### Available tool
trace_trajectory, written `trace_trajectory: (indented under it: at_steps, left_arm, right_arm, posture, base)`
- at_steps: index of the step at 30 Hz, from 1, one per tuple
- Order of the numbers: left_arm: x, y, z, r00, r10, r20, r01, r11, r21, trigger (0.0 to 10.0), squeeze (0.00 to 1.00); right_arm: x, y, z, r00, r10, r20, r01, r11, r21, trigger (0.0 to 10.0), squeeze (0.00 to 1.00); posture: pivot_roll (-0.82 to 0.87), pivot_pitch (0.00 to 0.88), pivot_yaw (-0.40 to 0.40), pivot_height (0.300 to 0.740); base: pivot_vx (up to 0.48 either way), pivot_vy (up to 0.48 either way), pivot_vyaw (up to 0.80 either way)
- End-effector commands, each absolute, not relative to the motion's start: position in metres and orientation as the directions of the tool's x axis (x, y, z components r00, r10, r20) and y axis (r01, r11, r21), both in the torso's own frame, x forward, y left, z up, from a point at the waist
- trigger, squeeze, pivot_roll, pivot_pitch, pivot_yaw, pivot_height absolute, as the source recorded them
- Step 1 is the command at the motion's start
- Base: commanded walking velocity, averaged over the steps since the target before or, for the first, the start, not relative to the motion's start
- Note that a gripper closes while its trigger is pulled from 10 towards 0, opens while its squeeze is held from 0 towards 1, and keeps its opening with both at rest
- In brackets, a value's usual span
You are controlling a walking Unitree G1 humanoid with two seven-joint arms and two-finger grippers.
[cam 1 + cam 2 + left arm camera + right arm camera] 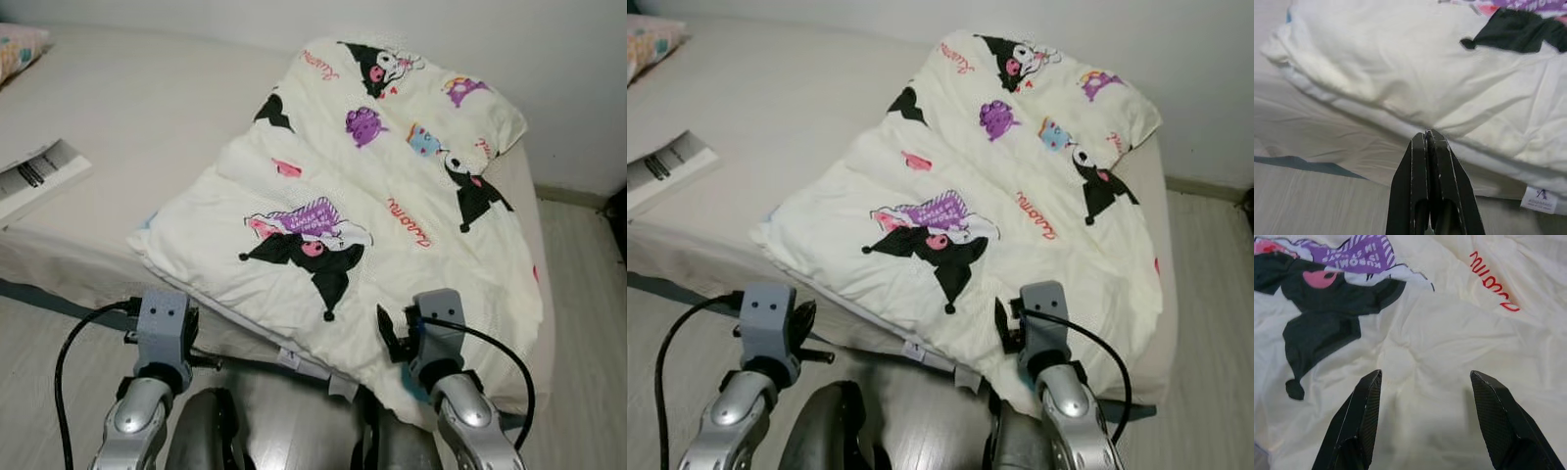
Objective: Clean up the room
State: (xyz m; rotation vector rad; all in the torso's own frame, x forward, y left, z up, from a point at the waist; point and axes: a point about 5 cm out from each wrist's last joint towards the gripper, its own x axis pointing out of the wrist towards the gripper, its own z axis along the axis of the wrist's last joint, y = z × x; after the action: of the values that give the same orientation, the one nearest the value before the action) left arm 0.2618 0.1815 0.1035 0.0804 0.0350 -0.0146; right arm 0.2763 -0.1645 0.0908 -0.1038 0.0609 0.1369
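Left eye view: bed with pale beige sheet, set against a white wall; wood-look floor to the robot's right.

Item 1. Quilt, cream, printed with black cartoon figures, purple motifs and red script. Lies folded across the right half of the bed, running from the near edge to the far corner by the wall. Its near edge overhangs the mattress side; a small white label shows at the hem.

Item 2. Pillow, floral print, at the far left corner of the bed, partly cut off by the frame.

Item 3. Booklet, white with black print, lying flat on the sheet near the left edge, well apart from the quilt.

Item 4. Left gripper: jaws pressed together, tips right at the quilt's near folded edge; whether any cloth is pinched between them cannot be told.

Item 5. Right gripper: jaws spread wide, hovering just over the quilt near its front edge, beside the black figure and red lettering, nothing between them.
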Motion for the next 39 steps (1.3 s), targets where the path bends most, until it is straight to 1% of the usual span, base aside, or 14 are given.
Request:
trace_trajectory:
  at_steps: [1, 6, 11, 13, 16, 17, 18, 22, 27, 29, 30, 36, 39]
  left_arm:
    - [0.259, 0.180, 0.095, 0.998, -0.007, -0.063, 0.012, 0.997, 0.075, 10.0, 0.00]
    - [0.260, 0.182, 0.088, 0.997, 0.025, -0.076, -0.021, 0.998, 0.054, 10.0, 0.00]
    - [0.256, 0.193, 0.074, 0.986, 0.129, -0.108, -0.125, 0.991, 0.041, 10.0, 0.00]
    - [0.252, 0.201, 0.072, 0.975, 0.197, -0.103, -0.193, 0.980, 0.047, 10.0, 0.00]
    - [0.251, 0.202, 0.071, 0.972, 0.212, -0.101, -0.208, 0.977, 0.046, 10.0, 0.00]
    - [0.249, 0.203, 0.072, 0.967, 0.237, -0.093, -0.234, 0.971, 0.038, 10.0, 0.00]
    - [0.248, 0.204, 0.072, 0.966, 0.244, -0.090, -0.241, 0.970, 0.037, 10.0, 0.00]
    - [0.247, 0.203, 0.071, 0.963, 0.259, -0.078, -0.258, 0.966, 0.033, 10.0, 0.00]
    - [0.247, 0.200, 0.072, 0.963, 0.263, -0.055, -0.261, 0.965, 0.036, 10.0, 0.00]
    - [0.248, 0.199, 0.073, 0.964, 0.260, -0.050, -0.258, 0.965, 0.039, 10.0, 0.00]
    - [0.248, 0.198, 0.074, 0.967, 0.252, -0.043, -0.250, 0.967, 0.045, 10.0, 0.00]
    - [0.249, 0.197, 0.075, 0.970, 0.239, -0.035, -0.238, 0.970, 0.051, 10.0, 0.00]
    - [0.251, 0.195, 0.076, 0.975, 0.222, -0.028, -0.220, 0.974, 0.053, 10.0, 0.00]
  right_arm:
    - [0.274, -0.166, 0.084, 0.987, 0.130, -0.095, -0.137, 0.987, -0.081, 10.0, 0.00]
    - [0.276, -0.166, 0.081, 0.983, 0.145, -0.114, -0.155, 0.985, -0.080, 10.0, 0.00]
    - [0.280, -0.171, 0.077, 0.980, 0.150, -0.128, -0.164, 0.981, -0.107, 10.0, 0.00]
    - [0.284, -0.172, 0.079, 0.976, 0.177, -0.123, -0.192, 0.974, -0.121, 10.0, 0.00]
    - [0.285, -0.172, 0.080, 0.975, 0.185, -0.121, -0.200, 0.972, -0.127, 10.0, 0.00]
    - [0.289, -0.172, 0.082, 0.972, 0.204, -0.121, -0.220, 0.966, -0.136, 10.0, 0.00]
    - [0.290, -0.172, 0.082, 0.970, 0.210, -0.122, -0.226, 0.964, -0.137, 10.0, 0.00]
    - [0.294, -0.173, 0.083, 0.967, 0.224, -0.122, -0.241, 0.958, -0.153, 10.0, 0.00]
    - [0.297, -0.177, 0.084, 0.966, 0.229, -0.120, -0.244, 0.960, -0.140, 10.0, 0.00]
    - [0.297, -0.177, 0.083, 0.964, 0.238, -0.122, -0.253, 0.960, -0.124, 10.0, 0.00]
    - [0.295, -0.176, 0.082, 0.961, 0.250, -0.121, -0.263, 0.958, -0.111, 10.0, 0.00]
    - [0.294, -0.176, 0.080, 0.962, 0.247, -0.116, -0.260, 0.958, -0.117, 10.0, 0.00]
    - [0.292, -0.176, 0.079, 0.964, 0.242, -0.113, -0.255, 0.960, -0.118, 10.0, 0.00]
  posture:
    - [-0.05, 0.223, -0.021, 0.625]
    - [-0.06, 0.210, -0.029, 0.625]
    - [-0.08, 0.202, -0.051, 0.625]
    - [-0.08, 0.191, -0.081, 0.625]
    - [-0.08, 0.191, -0.081, 0.625]
    - [-0.07, 0.180, -0.111, 0.625]
    - [-0.07, 0.180, -0.111, 0.625]
    - [-0.07, 0.172, -0.129, 0.625]
    - [-0.07, 0.170, -0.136, 0.625]
    - [-0.07, 0.170, -0.136, 0.630]
    - [-0.07, 0.167, -0.133, 0.640]
    - [-0.06, 0.157, -0.120, 0.655]
    - [-0.07, 0.148, -0.106, 0.670]
  base:
    - [0.000, 0.000, 0.00]
    - [0.000, 0.000, 0.00]
    - [0.000, 0.000, 0.00]
    - [0.000, 0.000, 0.00]
    - [0.000, 0.000, 0.00]
    - [0.000, 0.000, 0.00]
    - [0.000, 0.000, 0.00]
    - [0.000, 0.000, 0.00]
    - [0.000, 0.000, 0.00]
    - [0.000, 0.000, 0.00]
    - [0.000, 0.000, 0.00]
    - [0.000, 0.000, 0.00]
    - [0.000, 0.000, 0.00]
